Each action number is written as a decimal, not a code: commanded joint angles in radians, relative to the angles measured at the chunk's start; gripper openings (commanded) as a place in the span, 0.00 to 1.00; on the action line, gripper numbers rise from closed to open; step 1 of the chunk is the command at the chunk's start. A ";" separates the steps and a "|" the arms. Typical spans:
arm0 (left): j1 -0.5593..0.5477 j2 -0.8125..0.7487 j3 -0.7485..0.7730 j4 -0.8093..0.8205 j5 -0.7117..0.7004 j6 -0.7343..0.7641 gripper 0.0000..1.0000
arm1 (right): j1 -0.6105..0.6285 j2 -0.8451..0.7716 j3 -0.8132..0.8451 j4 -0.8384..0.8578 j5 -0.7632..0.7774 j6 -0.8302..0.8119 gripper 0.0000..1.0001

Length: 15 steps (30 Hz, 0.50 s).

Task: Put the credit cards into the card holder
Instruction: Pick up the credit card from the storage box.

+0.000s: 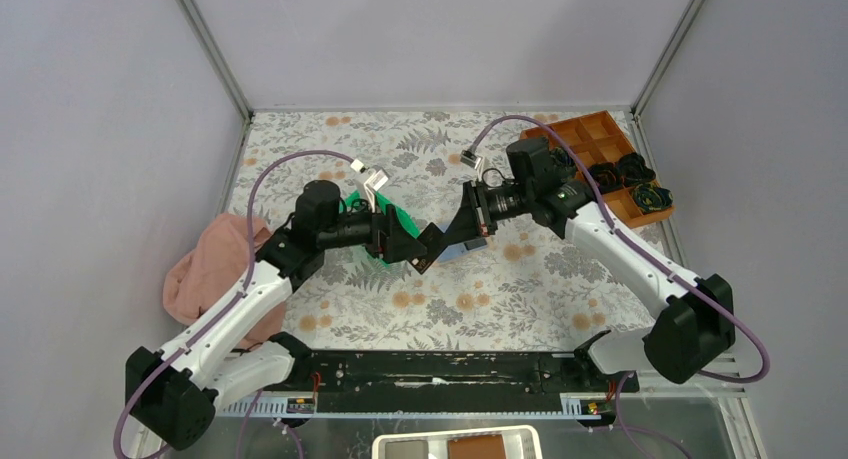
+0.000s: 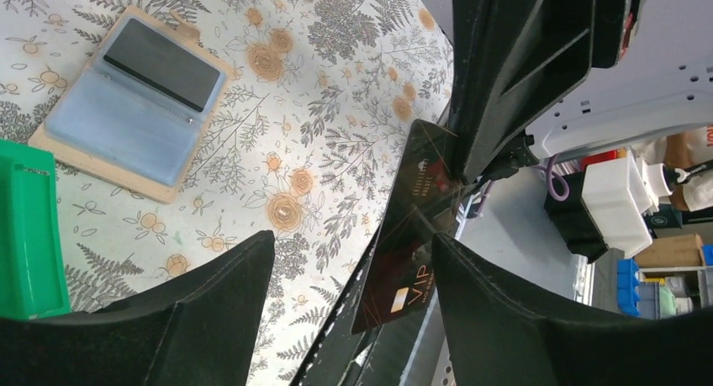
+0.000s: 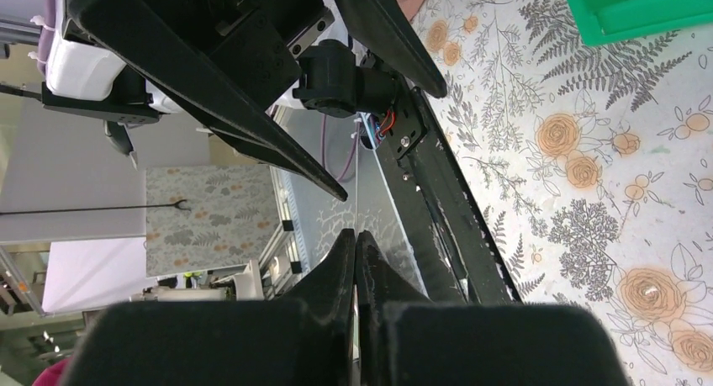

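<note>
one card (image 2: 408, 226), lettering left wrist and top external

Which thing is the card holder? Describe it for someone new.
On the floral table, look near the green tray. The card holder lies open flat: the only tan-edged thing there, with blue-grey pockets and a dark card inside.

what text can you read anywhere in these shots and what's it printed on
"VIP": on the dark credit card held in the right fingers.
Smaller gold print higher up on that card: too small to read.
Nothing else is legible.
</note>
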 commanded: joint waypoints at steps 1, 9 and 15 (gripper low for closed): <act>0.023 0.018 -0.013 0.081 0.112 -0.004 0.72 | -0.002 0.023 0.001 0.076 -0.077 0.032 0.00; 0.066 0.061 -0.018 0.133 0.205 -0.033 0.45 | -0.004 0.089 -0.012 0.108 -0.131 0.025 0.00; 0.111 0.055 -0.050 0.164 0.259 -0.054 0.08 | -0.028 0.113 -0.039 0.156 -0.152 0.041 0.00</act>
